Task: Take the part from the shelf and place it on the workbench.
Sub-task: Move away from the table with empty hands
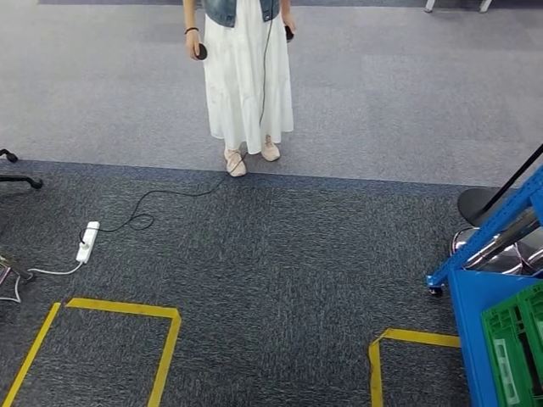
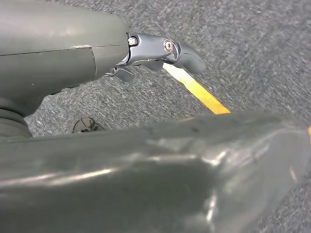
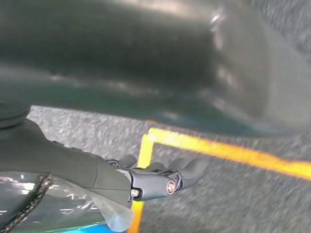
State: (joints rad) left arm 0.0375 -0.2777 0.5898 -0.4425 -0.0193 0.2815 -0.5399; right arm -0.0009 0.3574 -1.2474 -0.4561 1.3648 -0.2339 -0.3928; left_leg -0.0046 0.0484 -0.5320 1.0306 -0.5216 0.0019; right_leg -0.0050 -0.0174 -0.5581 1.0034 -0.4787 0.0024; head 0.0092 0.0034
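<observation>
On the dark grey carpet ahead of you, a person in a long white skirt (image 1: 246,76) stands at the far edge of the darker strip, a small dark controller (image 1: 201,52) in one hand and a black cable (image 1: 173,193) trailing from them across the floor toward a white power strip (image 1: 87,242) on your left. Yellow floor tape (image 1: 121,308) marks out one box low on the left and another (image 1: 410,337) low on the right. At your far right stands the blue shelf (image 1: 477,314), with a green crate (image 1: 515,343) sitting in it; you cannot make out the part itself from here, so its place on the shelf is not to be told. Beyond the shelf's slanted blue beam there is a round dark base with a thin black pole (image 1: 506,186). Your left hand (image 2: 157,51) hangs over the carpet near a yellow tape line, fingers stretched out straight and holding nothing. Your right hand (image 3: 161,177) likewise hangs above a corner of yellow tape, its fingers extended and slightly apart, with nothing in them.
</observation>
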